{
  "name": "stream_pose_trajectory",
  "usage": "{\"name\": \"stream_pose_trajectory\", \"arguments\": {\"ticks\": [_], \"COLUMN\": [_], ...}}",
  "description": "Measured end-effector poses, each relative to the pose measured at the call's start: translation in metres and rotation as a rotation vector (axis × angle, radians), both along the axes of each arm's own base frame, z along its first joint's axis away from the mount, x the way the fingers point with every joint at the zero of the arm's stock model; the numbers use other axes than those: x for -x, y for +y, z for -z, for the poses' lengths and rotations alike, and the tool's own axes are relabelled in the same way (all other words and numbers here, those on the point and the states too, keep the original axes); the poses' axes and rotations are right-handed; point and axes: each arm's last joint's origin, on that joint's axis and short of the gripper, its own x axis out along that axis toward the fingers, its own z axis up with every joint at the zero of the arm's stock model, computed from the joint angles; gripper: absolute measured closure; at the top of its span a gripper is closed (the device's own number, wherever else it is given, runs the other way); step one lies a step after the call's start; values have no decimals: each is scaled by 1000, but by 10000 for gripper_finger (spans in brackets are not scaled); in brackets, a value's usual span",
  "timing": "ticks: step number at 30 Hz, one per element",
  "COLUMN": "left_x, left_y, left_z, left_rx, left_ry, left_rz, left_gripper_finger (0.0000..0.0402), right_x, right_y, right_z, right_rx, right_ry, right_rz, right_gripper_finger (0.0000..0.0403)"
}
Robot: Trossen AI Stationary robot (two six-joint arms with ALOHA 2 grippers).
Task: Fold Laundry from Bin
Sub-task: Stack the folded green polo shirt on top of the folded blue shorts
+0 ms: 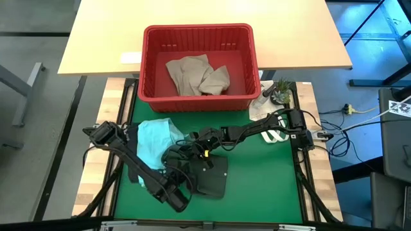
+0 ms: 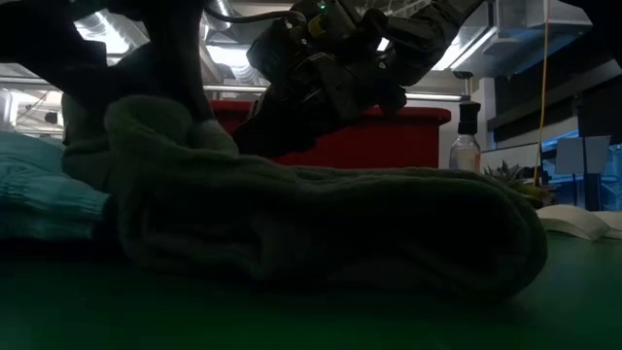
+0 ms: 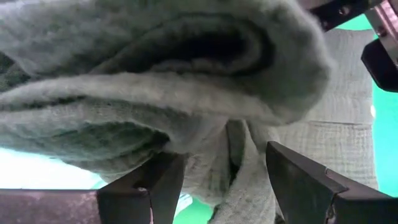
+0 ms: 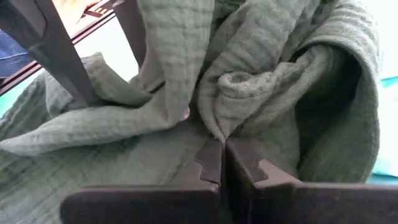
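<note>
Both grippers are on the dark olive green garment point(image 1: 209, 176), which lies bunched on the green mat point(image 1: 270, 186).

The right gripper point(image 4: 222, 163) has its fingers pinched tight together on a fold of that olive cloth near the middle of the mat. The left gripper point(image 3: 227, 177) has its fingers spread wide with the same cloth hanging down between them, so it isn't clamped on it. A light teal garment point(image 1: 157, 138) sits just beside the olive one, toward the left side of the mat. The red bin point(image 1: 199, 64) is at the far edge of the mat, with a beige-tan garment point(image 1: 196, 76) crumpled inside it. A small potted plant point(image 1: 280, 93) stands just to the right of the bin.
</note>
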Motion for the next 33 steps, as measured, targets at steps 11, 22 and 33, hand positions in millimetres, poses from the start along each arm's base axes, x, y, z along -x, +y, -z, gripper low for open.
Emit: {"name": "stream_pose_trajectory", "arguments": {"ticks": [11,22,33], "left_x": [-16,-25,-33], "left_y": [11,26,36], "left_z": [-2,0,14], "left_rx": [9,46,170], "left_ry": [-97,-39,108], "left_rz": [-52,-65,-59], "left_gripper_finger": [184,184,184], "right_x": [0,0,1], "right_y": [0,0,1], "right_z": [0,1,1], "right_rx": [0,-4,-19], "right_ry": [1,11,20], "right_rz": [0,3,-11], "right_gripper_finger": [398,398,398]}}
